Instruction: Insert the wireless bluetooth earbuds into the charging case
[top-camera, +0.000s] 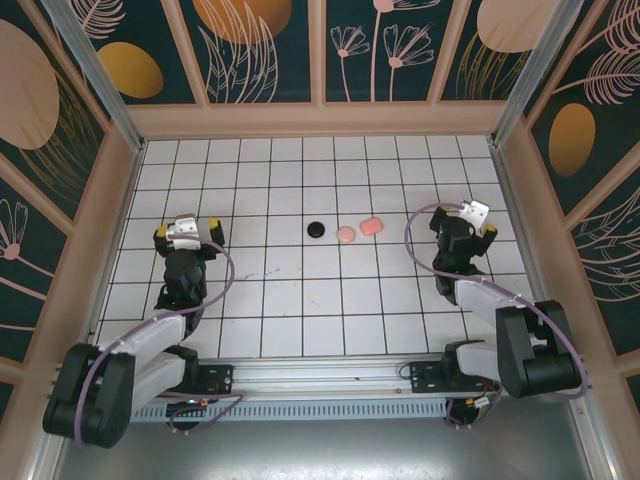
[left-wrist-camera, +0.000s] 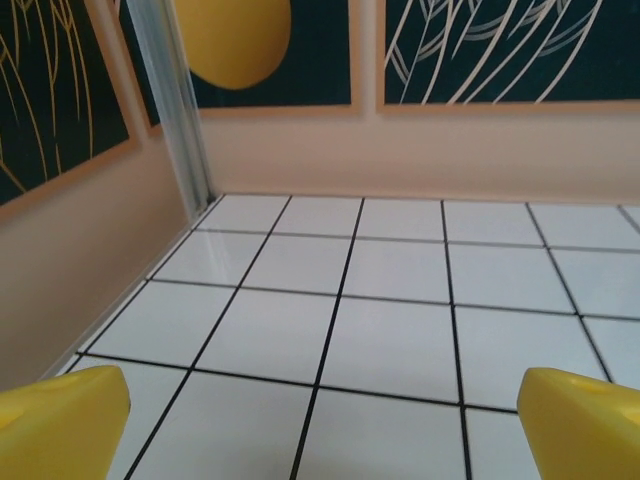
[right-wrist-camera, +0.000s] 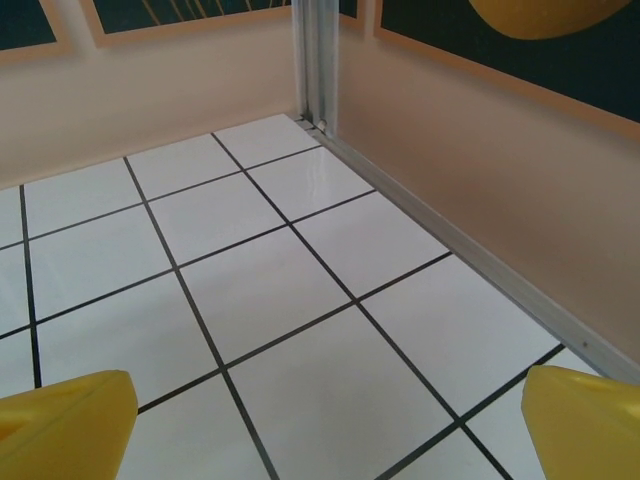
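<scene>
Three small closed charging cases lie in a row mid-table: a black round one (top-camera: 316, 229), a pale pink one (top-camera: 346, 235) and a coral-pink one (top-camera: 372, 227). The wireless bluetooth earbuds are hidden from me. My left gripper (top-camera: 188, 227) hovers well left of the black case, open, its yellow fingertips (left-wrist-camera: 60, 422) wide apart over bare tiles. To the right of the coral case, my right gripper (top-camera: 468, 218) also stands open, with bare tile between its yellow fingertips (right-wrist-camera: 585, 420).
The white gridded table (top-camera: 300, 300) is boxed in by peach walls. The left wall (left-wrist-camera: 60, 270) and a metal corner post (left-wrist-camera: 180, 110) stand close to the left gripper. The right wall (right-wrist-camera: 500, 170) runs beside the right gripper.
</scene>
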